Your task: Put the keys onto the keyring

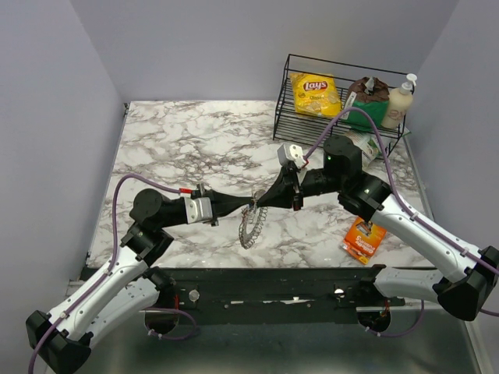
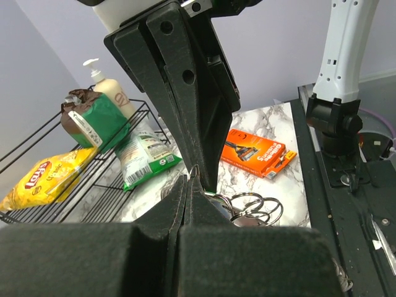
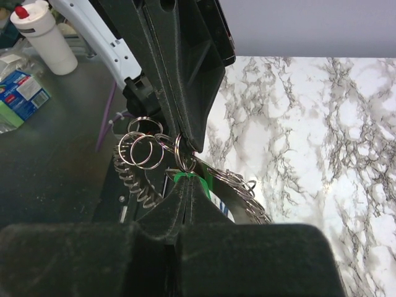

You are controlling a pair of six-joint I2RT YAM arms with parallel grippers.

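The keyring (image 1: 249, 226) sits just 6 o'clock of the marble-patterned table's (image 1: 179, 148) centre, in my top view. Its long axis runs from 1 o'clock, where its upper end meets the two gripper tips, down to 7 o'clock. It is grey metal, flat and narrow from this angle, with a jagged, coil-like rim.

The left gripper (image 1: 251, 202) reaches in from 9 o'clock with its black fingers pressed together. A thin wire loop pokes out of its tips in its wrist view. The right gripper (image 1: 263, 201) comes in from 3 o'clock, also fully closed. A pale green key head (image 3: 184, 177) sits right at its tips, though I cannot tell whether it is pinched. Nor can I tell which gripper bears the keyring.

Several small shiny split rings (image 3: 139, 148) cluster beside the toothed rim. A flat orange packet (image 1: 363, 239) lies at 4 o'clock from the keyring. A black wire basket (image 1: 295, 109) stands at 1 o'clock.
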